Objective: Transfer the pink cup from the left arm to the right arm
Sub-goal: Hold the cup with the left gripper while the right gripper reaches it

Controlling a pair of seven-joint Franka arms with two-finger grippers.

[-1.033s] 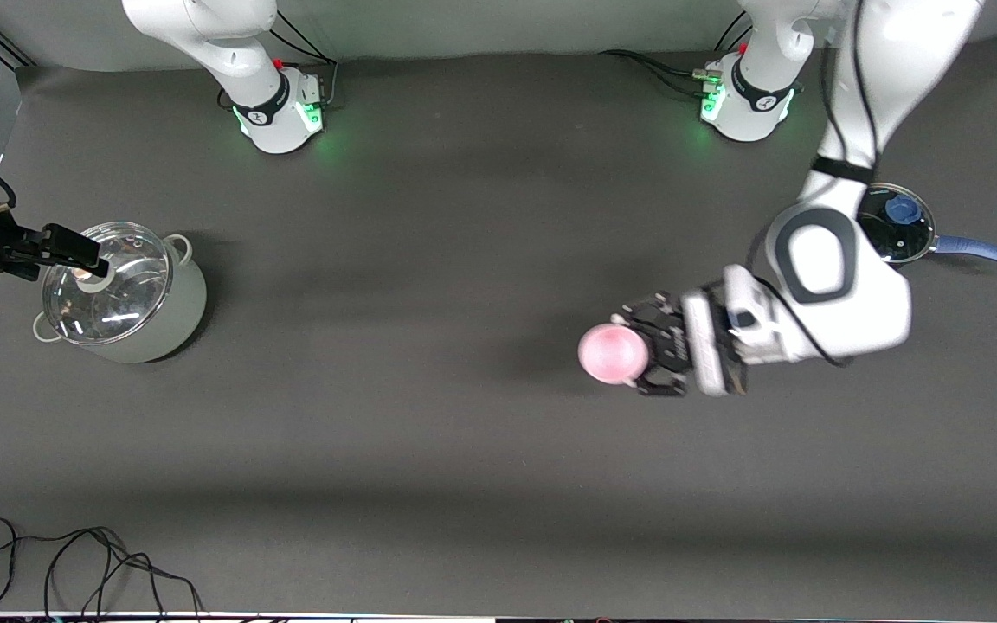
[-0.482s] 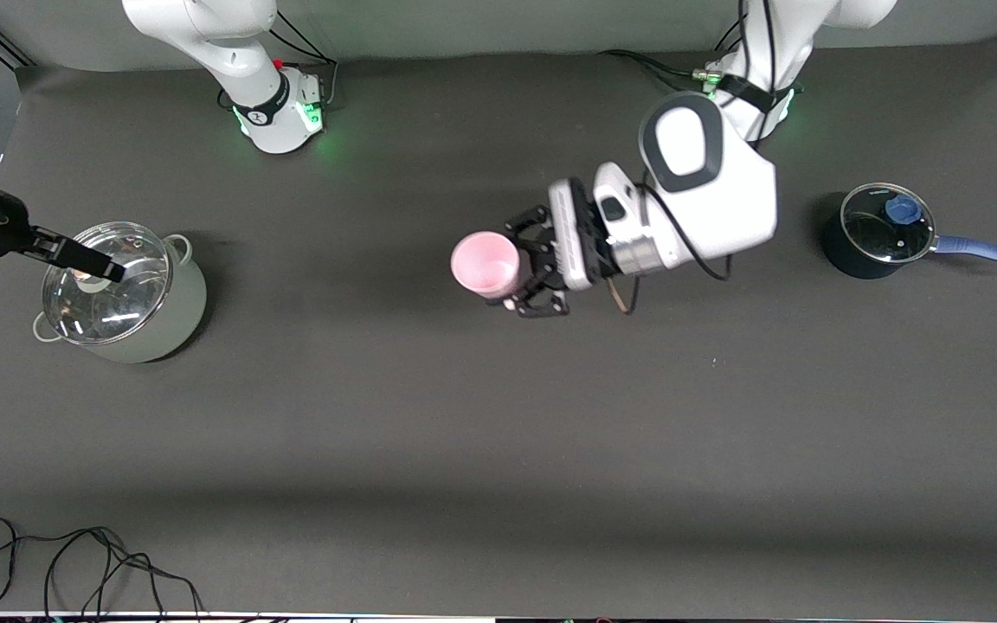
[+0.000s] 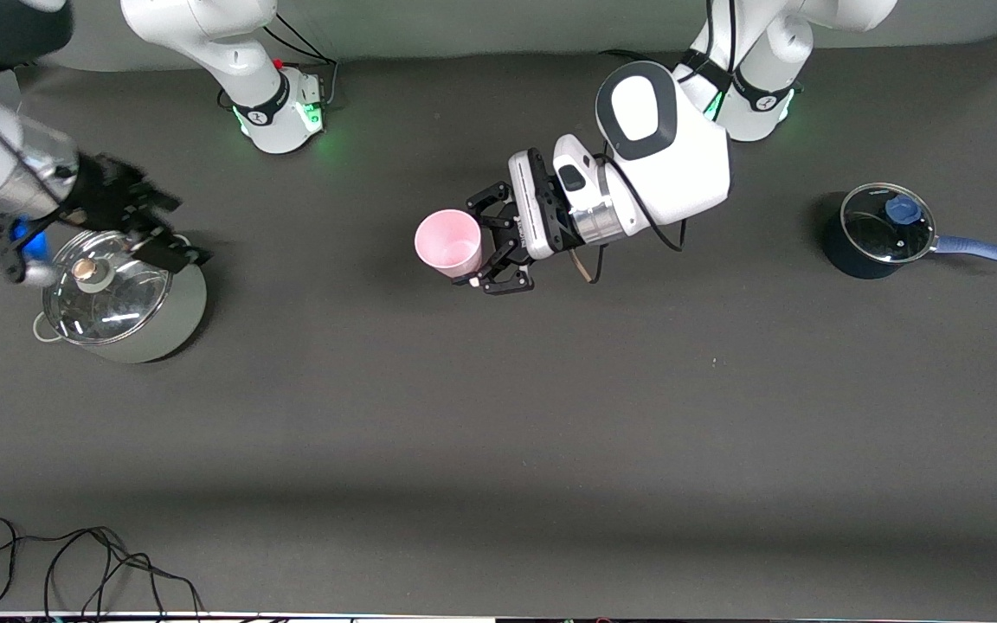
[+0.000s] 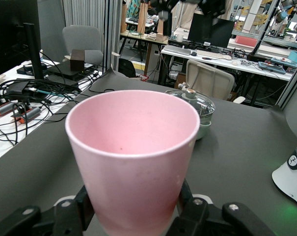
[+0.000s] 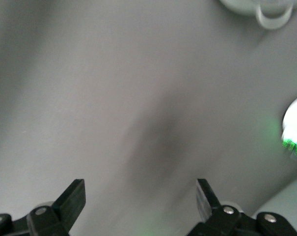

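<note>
The left end effector pinches the small pale-pink plastic cup over the dark desk, offering it, so the right end effector, spread wide above the lidded steel pot, must come grab it.

I can read no text, label, brand, number or sign anywhere here. The small dark marks on my arms' bases are too small to make out, and the clutter in my left wrist view carries nothing legible.

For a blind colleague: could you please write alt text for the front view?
The left tool holds the pink cup above mid-table. The right tool, open, hangs over the lidded steel pot.
</note>
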